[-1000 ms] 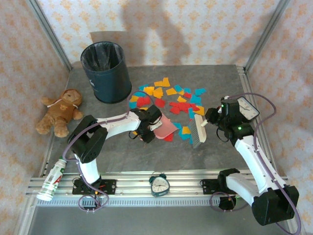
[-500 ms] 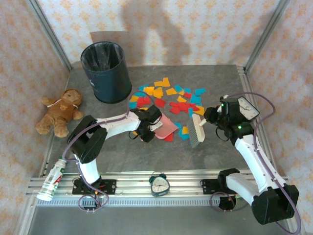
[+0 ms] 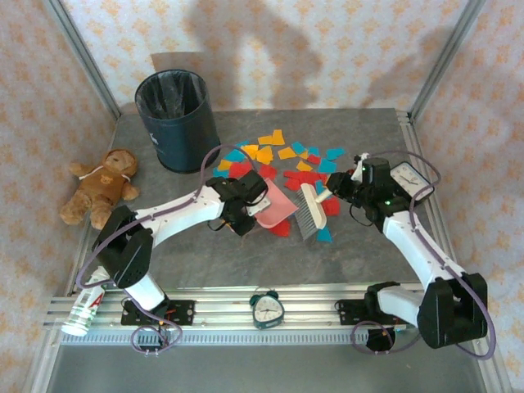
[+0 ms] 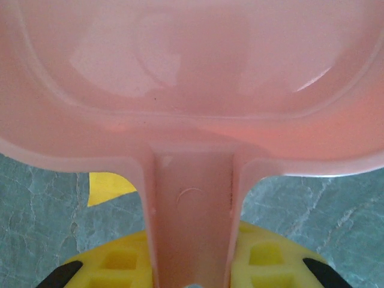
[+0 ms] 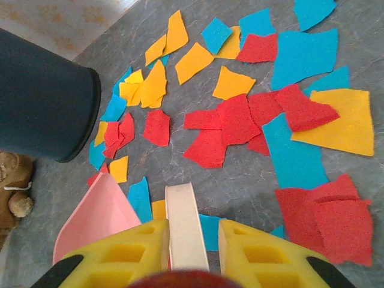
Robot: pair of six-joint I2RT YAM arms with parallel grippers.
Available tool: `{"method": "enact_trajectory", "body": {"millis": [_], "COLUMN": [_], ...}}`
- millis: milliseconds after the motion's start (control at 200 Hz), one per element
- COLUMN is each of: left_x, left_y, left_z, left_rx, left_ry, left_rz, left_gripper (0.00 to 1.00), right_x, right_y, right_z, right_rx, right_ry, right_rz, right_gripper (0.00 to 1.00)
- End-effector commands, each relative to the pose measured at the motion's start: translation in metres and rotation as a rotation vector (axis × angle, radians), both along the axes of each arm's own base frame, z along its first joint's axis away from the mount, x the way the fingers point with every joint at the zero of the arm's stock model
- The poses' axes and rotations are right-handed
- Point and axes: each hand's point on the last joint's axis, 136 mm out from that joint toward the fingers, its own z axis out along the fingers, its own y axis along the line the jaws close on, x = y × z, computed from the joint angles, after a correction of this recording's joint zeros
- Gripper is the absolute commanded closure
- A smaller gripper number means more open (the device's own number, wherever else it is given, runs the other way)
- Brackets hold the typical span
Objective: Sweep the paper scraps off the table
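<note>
Red, yellow-orange and teal paper scraps lie scattered over the middle and back of the grey table. My left gripper is shut on the handle of a pink dustpan, whose tray spreads out ahead of the fingers. One yellow scrap lies under its edge. My right gripper is shut on the cream handle of a brush, which stands just right of the dustpan. Scraps spread ahead of the brush, with the dustpan corner to its left.
A dark bin stands at the back left, close to the scraps. A teddy bear sits at the left edge. A bottle and an alarm clock rest on the front rail. Another clock lies at the right edge.
My left gripper has closed on the dustpan handle and nudged the pan slightly away. The right arm has swung the brush left, up to the dustpan, pushing scraps along.
</note>
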Motion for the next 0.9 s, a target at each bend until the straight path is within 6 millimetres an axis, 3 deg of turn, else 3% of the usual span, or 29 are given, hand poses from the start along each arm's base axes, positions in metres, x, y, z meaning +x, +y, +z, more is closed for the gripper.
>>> {"method": "enact_trajectory", "body": {"millis": [0,165,325,520,786,891], "left_x": [-0.005,-0.012,-0.022,-0.032,-0.038,-0.041], "left_y": [0.003,0.000,0.002,-0.003,-0.016,-0.022], "left_z": [0.017,0.018,0.012,0.006,0.002,0.002], "left_rx": [0.014,0.034,0.091,0.124,0.174,0.181], "left_ry": [-0.016,-0.018,0.029,0.063,0.129,0.152], "left_rz": [-0.066,-0.181,-0.261,-0.344,-0.407,-0.421], "left_gripper": [0.79,0.82,0.83,0.84,0.86,0.86], "right_x": [0.012,0.015,0.011,0.004,-0.010,-0.016], "right_y": [0.006,-0.004,-0.023,-0.041,-0.038,-0.053], "right_z": [0.008,-0.016,-0.023,0.000,0.040,0.052], "right_rx": [0.030,-0.046,-0.150,-0.216,-0.186,-0.253], "right_ry": [-0.076,-0.032,-0.018,-0.077,-0.156,-0.183], "right_rz": [0.024,-0.003,-0.060,-0.124,-0.109,-0.157], "right_gripper": [1.00,1.00,1.00,1.00,1.00,1.00]}}
